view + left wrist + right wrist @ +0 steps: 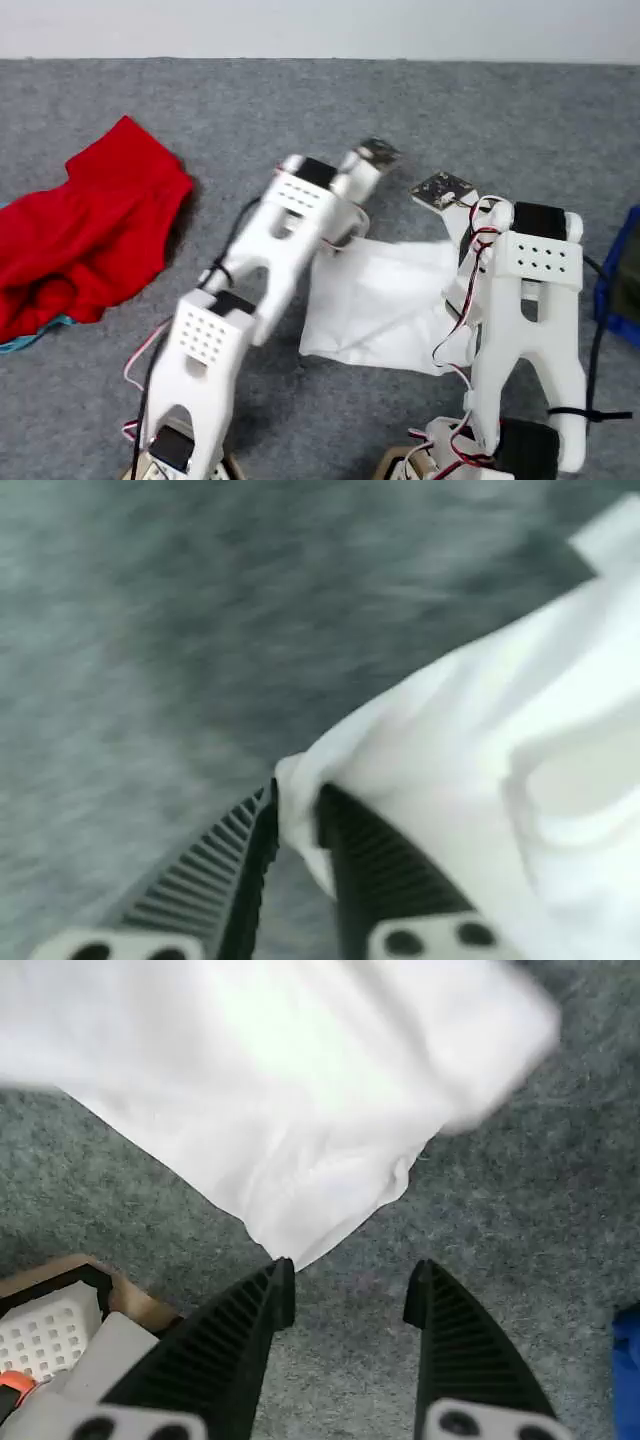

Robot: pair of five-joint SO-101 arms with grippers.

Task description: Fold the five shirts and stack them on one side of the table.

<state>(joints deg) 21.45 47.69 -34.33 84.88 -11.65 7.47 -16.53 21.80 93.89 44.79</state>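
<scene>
white shirt point(375, 300) lies rumpled and partly folded on the grey table cover point(300, 100), between the two arms.

left gripper point(295, 808): pinching a corner of the white shirt. a fold of the cloth sits squeezed between the two black ribbed fingers point(230, 870), and the rest of the shirt spreads away from them. in the high view the left arm comes in over the white shirt's far left corner.

right gripper point(352, 1278): hangs just off a near corner of the white shirt, jaws part open with nothing between them, only grey cover below. one fingertip sits right by the shirt's pointed corner (touching or just short, cannot tell).

red shirt point(90, 235): in a loose heap well to the left of the white shirt, clear of it. a teal edge point(25, 340) pokes out from under its near side.

blue cloth point(604, 285): to the right of the white shirt, beyond the right arm and cut off by the picture's edge. it does not touch the white shirt.
</scene>
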